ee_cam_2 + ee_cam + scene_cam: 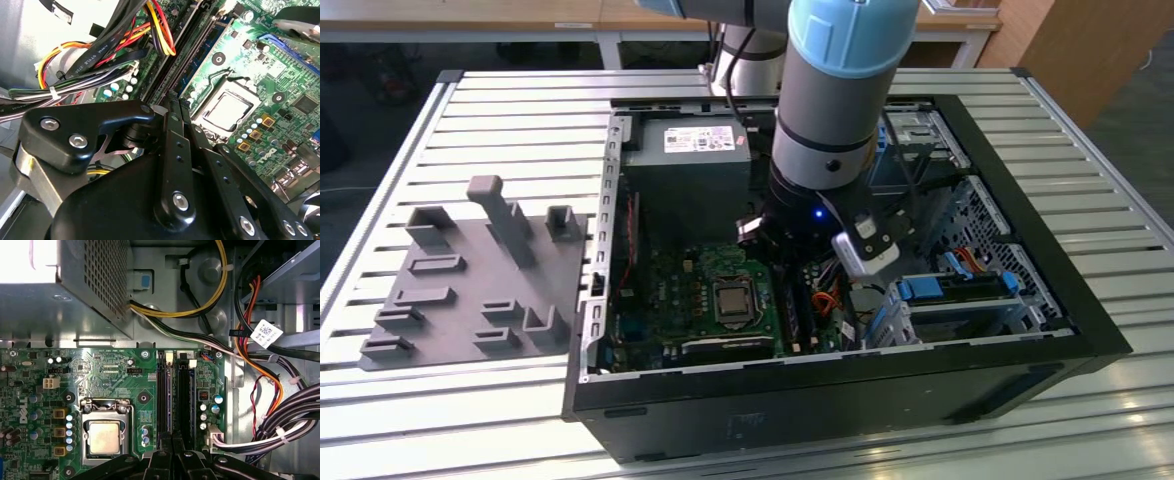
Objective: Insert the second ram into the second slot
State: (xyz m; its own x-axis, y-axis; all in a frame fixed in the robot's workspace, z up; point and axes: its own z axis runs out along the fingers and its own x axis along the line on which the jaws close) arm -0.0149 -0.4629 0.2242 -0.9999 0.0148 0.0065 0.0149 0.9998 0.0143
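With the claw (172, 447) closed above the memory slots (175, 395), seemingly on nothing, a tilt could jam it.

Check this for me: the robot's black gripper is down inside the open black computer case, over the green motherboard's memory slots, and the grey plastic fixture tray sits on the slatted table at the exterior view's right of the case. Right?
Not quite. The grey plastic fixture tray sits at the exterior view's left of the open black computer case, not its right. The rest holds: the black gripper is inside, over the memory slots of the green motherboard.

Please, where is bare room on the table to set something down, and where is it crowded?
Bare slats lie behind the grey fixture plate and along the table edge in front of the computer case. Inside the case it is crowded: arm, cables, motherboard.
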